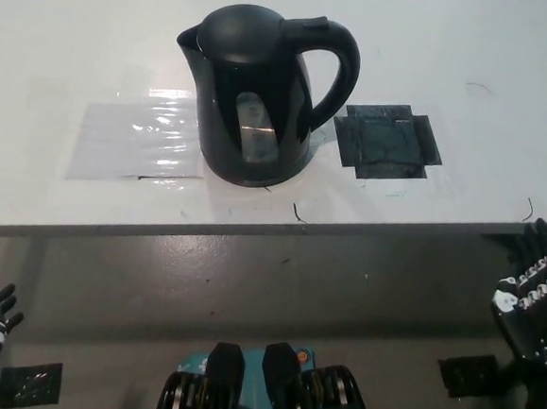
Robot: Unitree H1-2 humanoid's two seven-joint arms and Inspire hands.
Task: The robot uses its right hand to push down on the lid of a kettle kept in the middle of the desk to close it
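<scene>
Below desk edge [253, 229] | right robot hand [534, 306] upright, fingers spread | kettle [258, 94] apart

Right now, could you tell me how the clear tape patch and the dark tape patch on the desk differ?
The clear tape patch lies left of the kettle; the dark tape patch lies to its right, beside the handle. The clear tape patch is glossy, wide and see-through; the dark tape patch is smaller, opaque and cross-shaped. Both lie flat on the white desk.
</scene>
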